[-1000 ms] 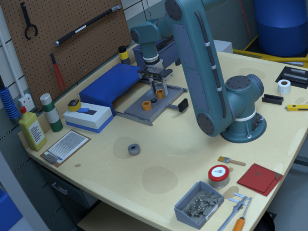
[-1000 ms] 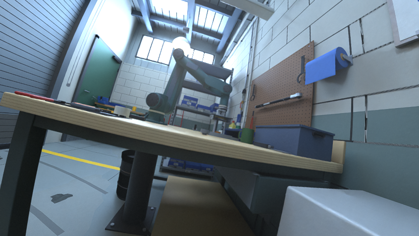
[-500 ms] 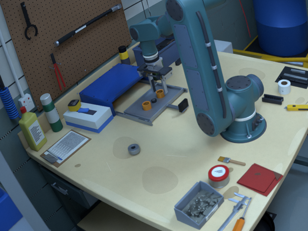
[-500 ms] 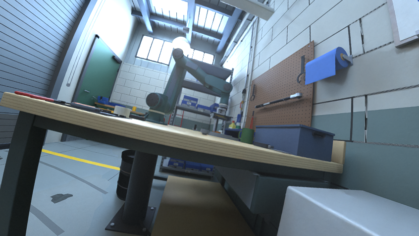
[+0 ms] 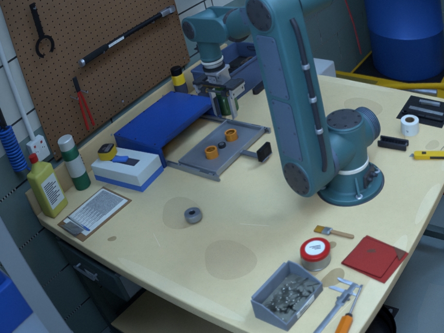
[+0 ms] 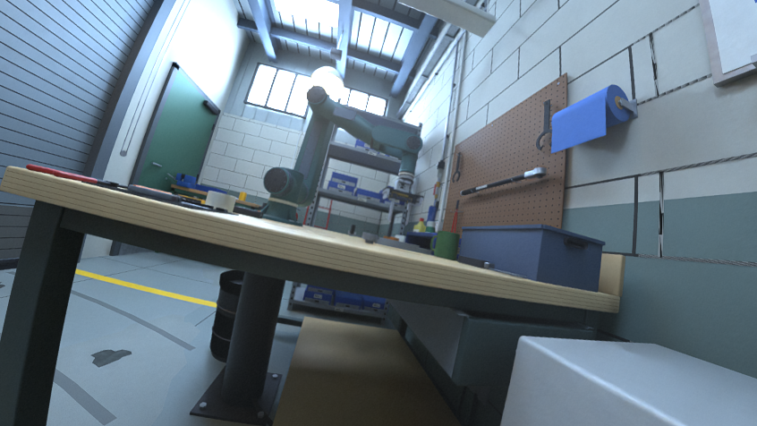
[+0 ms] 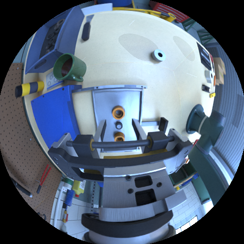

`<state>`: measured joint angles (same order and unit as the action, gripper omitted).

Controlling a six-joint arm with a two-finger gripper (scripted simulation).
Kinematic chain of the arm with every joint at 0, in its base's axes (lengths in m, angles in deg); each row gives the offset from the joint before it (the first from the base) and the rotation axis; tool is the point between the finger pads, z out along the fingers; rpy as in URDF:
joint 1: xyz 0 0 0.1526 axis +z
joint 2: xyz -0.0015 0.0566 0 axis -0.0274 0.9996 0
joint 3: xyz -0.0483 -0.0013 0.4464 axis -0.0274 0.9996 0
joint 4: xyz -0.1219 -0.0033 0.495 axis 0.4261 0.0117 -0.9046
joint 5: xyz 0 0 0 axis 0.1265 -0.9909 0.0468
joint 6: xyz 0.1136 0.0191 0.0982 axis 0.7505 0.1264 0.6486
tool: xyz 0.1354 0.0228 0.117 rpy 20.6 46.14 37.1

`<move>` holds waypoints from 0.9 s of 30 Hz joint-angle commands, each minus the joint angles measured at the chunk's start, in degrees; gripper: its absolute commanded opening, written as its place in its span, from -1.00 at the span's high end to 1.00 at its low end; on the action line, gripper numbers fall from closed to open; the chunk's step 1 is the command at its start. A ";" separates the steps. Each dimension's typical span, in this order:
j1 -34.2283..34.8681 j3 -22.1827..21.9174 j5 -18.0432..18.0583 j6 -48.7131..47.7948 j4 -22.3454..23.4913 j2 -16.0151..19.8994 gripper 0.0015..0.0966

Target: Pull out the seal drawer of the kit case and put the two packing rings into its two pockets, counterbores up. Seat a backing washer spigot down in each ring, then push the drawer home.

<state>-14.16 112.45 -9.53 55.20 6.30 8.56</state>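
Note:
The green mug (image 5: 224, 105) is partly hidden behind my fingers in the side camera. The grey seal drawer (image 5: 219, 145) stands pulled out of the blue kit case (image 5: 161, 120). Two orange packing rings (image 5: 231, 135) (image 5: 211, 152) sit in the drawer, openings up, with a small dark knob (image 5: 222, 145) on the drawer floor between them. A grey washer (image 5: 193, 215) lies on the bench well in front of the case. My gripper (image 5: 223, 115) hangs open and empty above the drawer's back end, near the case mouth.
A blue open bin (image 5: 237, 60) stands behind the case, and a white and blue box (image 5: 127, 168) lies left of the drawer. The drawer's black handle (image 5: 264, 151) points toward the arm's base (image 5: 350, 170). A yellow and black cylinder (image 5: 179, 79) stands by the pegboard.

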 commanded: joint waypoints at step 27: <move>0.00 -1.76 -2.52 0.00 0.00 -0.79 -0.39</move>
<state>-14.16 110.78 -12.05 55.20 6.30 7.81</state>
